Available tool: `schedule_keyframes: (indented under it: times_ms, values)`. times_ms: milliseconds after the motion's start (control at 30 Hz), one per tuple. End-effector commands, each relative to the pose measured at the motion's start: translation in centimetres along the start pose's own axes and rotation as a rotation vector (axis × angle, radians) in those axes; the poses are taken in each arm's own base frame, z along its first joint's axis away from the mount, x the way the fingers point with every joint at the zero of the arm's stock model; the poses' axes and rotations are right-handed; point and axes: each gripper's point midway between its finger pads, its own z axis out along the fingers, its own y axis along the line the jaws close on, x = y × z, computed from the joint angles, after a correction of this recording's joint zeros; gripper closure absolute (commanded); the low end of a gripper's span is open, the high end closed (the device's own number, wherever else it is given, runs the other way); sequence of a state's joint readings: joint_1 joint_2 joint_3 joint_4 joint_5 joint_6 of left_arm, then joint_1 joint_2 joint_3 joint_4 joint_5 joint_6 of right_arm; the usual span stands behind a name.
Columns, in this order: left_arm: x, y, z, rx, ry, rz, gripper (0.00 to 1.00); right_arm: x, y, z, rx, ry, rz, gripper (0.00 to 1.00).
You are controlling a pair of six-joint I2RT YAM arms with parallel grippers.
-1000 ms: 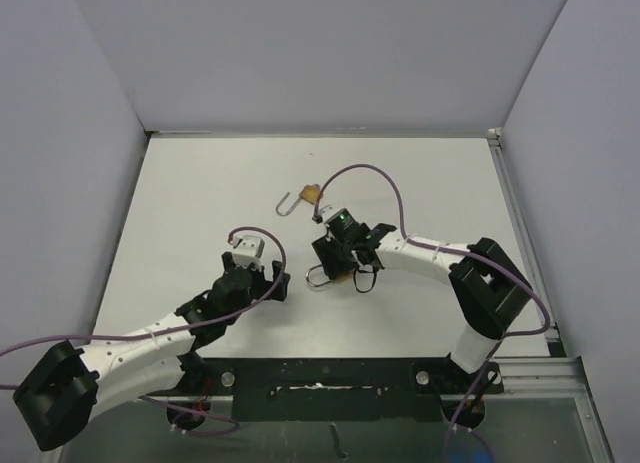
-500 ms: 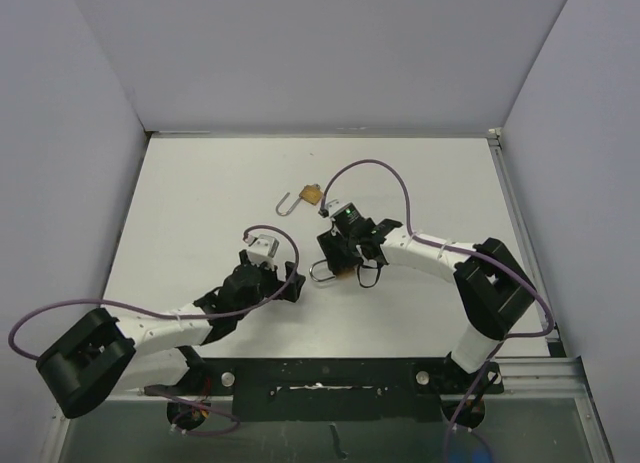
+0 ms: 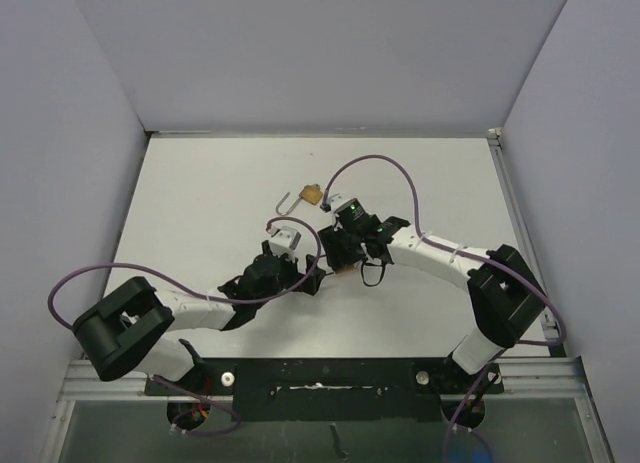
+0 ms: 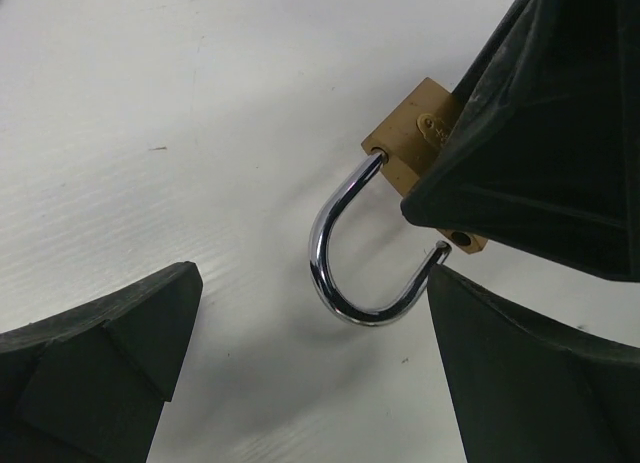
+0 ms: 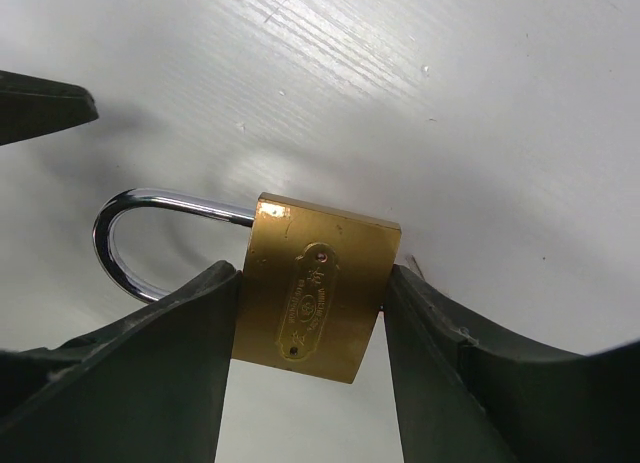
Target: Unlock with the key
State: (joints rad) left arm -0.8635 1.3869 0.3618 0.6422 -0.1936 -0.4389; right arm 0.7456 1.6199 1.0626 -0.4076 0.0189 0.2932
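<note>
A brass padlock (image 5: 315, 293) with a chrome shackle (image 5: 115, 233) is clamped by its body between my right gripper's (image 5: 310, 318) fingers, low over the white table. In the top view this gripper (image 3: 342, 264) is at the table's middle. My left gripper (image 3: 312, 279) is open just left of it. In the left wrist view the shackle (image 4: 345, 283) lies between my open left fingers, close to the right finger (image 4: 540, 383), with the brass body (image 4: 420, 138) partly under the right gripper's finger (image 4: 550, 133). No key shows in any view.
A second small brass padlock (image 3: 311, 194) with its shackle swung open lies farther back on the table (image 3: 200, 203). Purple cables loop over both arms. Grey walls close in the left, back and right sides.
My left arm has swung right and forward, bringing its open gripper up to the padlock's shackle. My right gripper has risen slightly with the padlock.
</note>
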Motion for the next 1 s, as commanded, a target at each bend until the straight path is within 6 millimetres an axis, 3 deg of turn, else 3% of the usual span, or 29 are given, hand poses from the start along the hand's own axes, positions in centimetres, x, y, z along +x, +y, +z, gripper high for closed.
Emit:
schedule_keyframes:
  times_ms: [0, 333, 967]
  values:
    - [-2.9, -1.7, 1.4, 0.039, -0.088, 0.008, 0.02, -5.6, 1.4, -3.6, -0.061, -0.187, 0.011, 0.77]
    - [-2.0, 0.2, 2.1, -0.043, -0.08, 0.063, 0.02, -5.7, 1.5, -4.7, -0.076, -0.196, 0.015, 0.77]
    - [-6.6, 3.2, 3.8, -0.204, -0.305, 0.259, 0.02, -5.4, 1.2, -4.6, -0.071, -0.174, 0.019, 0.77]
